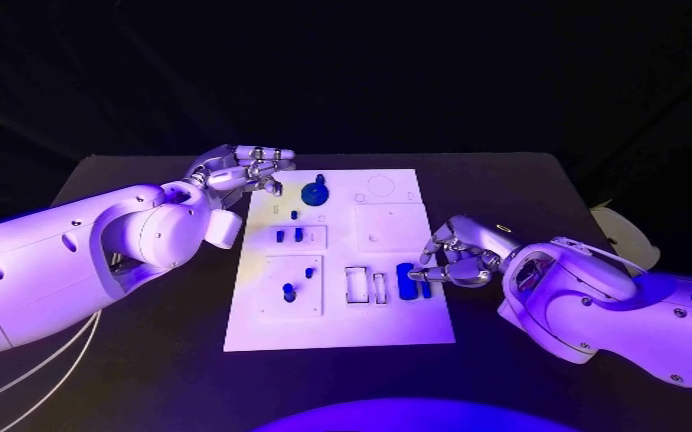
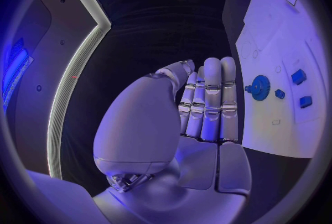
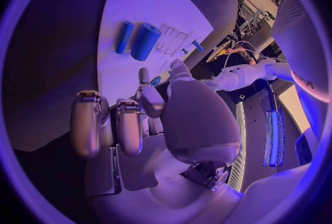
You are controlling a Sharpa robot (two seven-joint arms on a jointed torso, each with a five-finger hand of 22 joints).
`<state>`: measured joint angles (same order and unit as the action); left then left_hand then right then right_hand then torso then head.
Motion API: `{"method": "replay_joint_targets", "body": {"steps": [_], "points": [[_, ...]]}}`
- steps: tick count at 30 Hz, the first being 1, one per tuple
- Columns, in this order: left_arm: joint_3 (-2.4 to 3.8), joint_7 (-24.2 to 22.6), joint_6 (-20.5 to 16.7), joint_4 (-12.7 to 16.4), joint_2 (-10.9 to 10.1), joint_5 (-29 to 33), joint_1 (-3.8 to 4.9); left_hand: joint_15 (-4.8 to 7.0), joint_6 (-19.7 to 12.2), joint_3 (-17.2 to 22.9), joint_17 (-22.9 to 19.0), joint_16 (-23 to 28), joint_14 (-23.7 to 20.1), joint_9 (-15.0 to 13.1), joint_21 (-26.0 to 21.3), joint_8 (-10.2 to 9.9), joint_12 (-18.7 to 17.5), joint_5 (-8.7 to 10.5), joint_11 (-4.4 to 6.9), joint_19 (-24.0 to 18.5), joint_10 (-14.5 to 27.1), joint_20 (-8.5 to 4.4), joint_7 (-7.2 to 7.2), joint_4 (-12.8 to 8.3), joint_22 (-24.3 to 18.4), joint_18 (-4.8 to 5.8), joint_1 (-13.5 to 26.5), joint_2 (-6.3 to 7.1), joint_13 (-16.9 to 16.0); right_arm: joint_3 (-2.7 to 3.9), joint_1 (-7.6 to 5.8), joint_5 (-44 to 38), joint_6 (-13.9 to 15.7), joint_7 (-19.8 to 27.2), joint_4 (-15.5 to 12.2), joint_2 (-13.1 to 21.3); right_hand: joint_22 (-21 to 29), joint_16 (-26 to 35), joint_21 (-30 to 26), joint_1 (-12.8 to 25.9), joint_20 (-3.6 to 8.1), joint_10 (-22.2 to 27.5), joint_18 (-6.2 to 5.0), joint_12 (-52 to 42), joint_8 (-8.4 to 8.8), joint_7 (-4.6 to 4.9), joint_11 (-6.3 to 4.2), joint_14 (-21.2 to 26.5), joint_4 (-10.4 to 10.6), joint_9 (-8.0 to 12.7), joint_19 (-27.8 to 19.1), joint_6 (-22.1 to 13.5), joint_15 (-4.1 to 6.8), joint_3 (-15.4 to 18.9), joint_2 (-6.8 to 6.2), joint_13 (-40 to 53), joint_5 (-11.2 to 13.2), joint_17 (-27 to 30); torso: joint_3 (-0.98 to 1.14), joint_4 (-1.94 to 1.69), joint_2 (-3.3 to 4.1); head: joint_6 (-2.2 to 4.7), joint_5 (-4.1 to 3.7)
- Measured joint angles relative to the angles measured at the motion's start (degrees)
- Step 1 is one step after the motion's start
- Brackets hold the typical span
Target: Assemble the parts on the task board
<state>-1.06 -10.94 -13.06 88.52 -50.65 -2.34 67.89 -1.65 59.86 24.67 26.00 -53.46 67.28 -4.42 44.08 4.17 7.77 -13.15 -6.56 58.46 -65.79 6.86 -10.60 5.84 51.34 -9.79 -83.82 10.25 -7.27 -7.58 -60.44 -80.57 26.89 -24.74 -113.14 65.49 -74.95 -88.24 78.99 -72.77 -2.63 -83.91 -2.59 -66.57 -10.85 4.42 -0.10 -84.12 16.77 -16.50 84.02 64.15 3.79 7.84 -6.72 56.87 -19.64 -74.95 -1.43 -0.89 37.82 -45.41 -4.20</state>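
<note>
My right hand (image 1: 450, 257), fingers curled, holding nothing, sits beside the blue cylinders (image 1: 413, 281); a sloppy reach could roll them. Left hand (image 1: 248, 169) flat, fingers together.

We see the white task board (image 1: 389, 324) lying flat mid-table, with a blue gear (image 1: 316, 193) near its far left corner, small blue blocks (image 1: 290, 236) in the left middle panel, and two blue cylinders (image 1: 413, 281) lying side by side toward its right edge.
</note>
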Motion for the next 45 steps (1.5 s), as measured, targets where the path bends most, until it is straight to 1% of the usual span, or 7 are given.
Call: {"method": "replay_joint_targets", "body": {"steps": [6, 17, 32, 35, 38, 42, 45], "points": [[-0.03, 0.01, 0.03, 0.07, -0.20, 0.00, -0.01, 0.00, 0.00, 0.00, 0.00, 0.00, 0.00, -0.01, 0.00, 0.00, 0.00, 0.00, 0.00, 0.00, 0.00, 0.00, 0.00, 0.00, 0.00, 0.00, 0.00, 0.00, 0.00, -0.04, 0.98, -1.43, 0.67, -2.22, 0.78, -1.30, 0.00, -0.25, 0.54, 0.00, 0.00, 0.01, 0.00, -0.50, 0.00, 0.00, 0.01, 0.00, -0.15, -0.36, 0.00, 0.00, 0.00, 0.16, 0.00, 0.02, -0.23, 0.01, -0.13, -0.09, 0.01, -0.27, -0.09], [-0.04, 0.02, 0.07, 0.37, -0.47, 0.02, -0.01, 0.00, 0.00, 0.00, -0.05, 0.22, 0.00, -0.01, 0.00, 0.00, 0.00, 0.00, 0.00, 0.00, 0.00, 0.00, 0.00, 0.00, 0.00, 0.00, 0.00, 0.00, 0.00, -0.03, 2.06, -3.50, 0.66, -4.73, 2.03, -3.23, 0.01, -0.25, 0.78, 0.23, -0.01, 0.14, 0.00, -1.10, -0.25, 0.00, 0.09, 0.00, -0.15, -1.02, 0.00, 0.00, 0.00, 0.46, 0.23, 0.04, -1.65, 0.01, -0.15, -0.08, 0.05, -0.71, 0.21], [-0.04, 0.05, 0.19, 0.63, -0.76, 0.03, 0.00, -0.19, 0.00, 0.00, -0.05, 0.22, -0.19, -0.01, 0.00, 0.00, 0.00, 0.00, 0.00, 0.00, 0.00, 0.00, 0.00, 0.00, 0.00, 0.00, 0.00, 0.00, 0.00, -0.02, 3.43, -4.57, -0.33, -6.09, 4.35, -5.94, 0.02, -0.22, 0.77, 0.46, -0.02, 0.35, 0.00, -1.81, -0.33, 0.00, 0.27, 0.00, -0.04, -1.32, -0.01, 0.00, 0.00, 0.67, 0.46, 0.04, -1.79, 0.02, -0.15, -0.10, 0.09, -1.24, 0.67], [-0.04, 0.08, 0.26, 0.67, -0.83, 0.03, 0.00, -0.19, 0.00, 0.00, -0.05, 0.22, -0.19, -0.01, 0.00, 0.00, 0.00, 0.00, 0.00, 0.00, 0.00, 0.00, 0.00, 0.00, 0.00, 0.01, 0.00, 0.00, 0.00, 0.03, 3.72, -4.62, -0.46, -6.23, 4.89, -6.74, 0.02, -0.22, 0.77, 0.84, -0.03, 0.36, 0.00, -2.10, -0.45, 0.00, 0.28, 0.00, 0.01, -1.63, -0.01, 0.00, 0.00, 1.08, 0.84, 0.05, -2.01, 0.02, -0.15, -0.09, 0.09, -1.33, 0.77], [-0.04, 0.11, 0.33, 0.70, -0.88, 0.03, -0.01, -0.19, 0.00, 0.00, -0.05, 0.22, -0.19, 0.00, -0.03, 0.00, 0.00, 0.00, 0.00, 0.00, 0.00, 0.00, 0.00, 0.00, 0.00, 0.00, 0.00, 0.00, 0.00, -0.01, 4.11, -4.65, -0.64, -6.49, 5.56, -7.60, 0.03, -0.22, 0.77, 1.33, -0.03, 0.33, 0.00, -2.14, -0.45, 0.00, 0.24, 0.00, 0.06, -1.92, -0.01, 0.00, 0.00, 1.51, 1.30, 0.05, -2.01, 0.02, -0.15, -0.10, 0.09, -1.39, 0.79], [-0.04, 0.17, 0.45, 0.77, -0.91, 0.03, 0.00, -0.19, 0.00, 0.00, -0.10, 0.22, -0.19, 0.04, -0.27, 0.00, 0.00, 0.00, 0.00, 0.00, 0.00, 0.00, 0.00, 0.00, 0.00, 0.00, 0.00, 0.00, 0.00, 0.14, 4.27, -4.78, -0.61, -6.74, 6.22, -8.86, 0.03, -0.43, 0.77, 1.90, -0.03, 0.32, 0.00, -2.60, -0.78, -0.13, 0.23, 0.00, 0.16, -2.38, -0.01, -0.12, 0.00, 1.73, 0.97, 0.06, -2.01, 0.03, -0.16, -0.12, 0.10, -1.47, 0.72], [-0.04, 0.22, 0.55, 0.82, -0.94, 0.03, 0.00, -0.19, 0.00, 0.00, -0.10, 0.22, -0.19, 0.04, -0.27, 0.00, 0.00, 0.00, 0.00, 0.00, 0.00, 0.00, 0.00, 0.00, 0.00, 0.00, 0.00, 0.00, 0.00, 0.24, 4.32, -4.88, -0.44, -6.90, 6.65, -9.49, 0.03, -0.43, 0.77, 2.20, -0.03, 0.24, 0.00, -2.99, -0.93, -0.22, 0.15, 0.00, 0.16, -2.42, -0.01, -0.17, 0.00, 1.73, 1.28, 0.06, -2.01, 0.03, -0.16, -0.15, 0.12, -1.55, 0.69]]}}
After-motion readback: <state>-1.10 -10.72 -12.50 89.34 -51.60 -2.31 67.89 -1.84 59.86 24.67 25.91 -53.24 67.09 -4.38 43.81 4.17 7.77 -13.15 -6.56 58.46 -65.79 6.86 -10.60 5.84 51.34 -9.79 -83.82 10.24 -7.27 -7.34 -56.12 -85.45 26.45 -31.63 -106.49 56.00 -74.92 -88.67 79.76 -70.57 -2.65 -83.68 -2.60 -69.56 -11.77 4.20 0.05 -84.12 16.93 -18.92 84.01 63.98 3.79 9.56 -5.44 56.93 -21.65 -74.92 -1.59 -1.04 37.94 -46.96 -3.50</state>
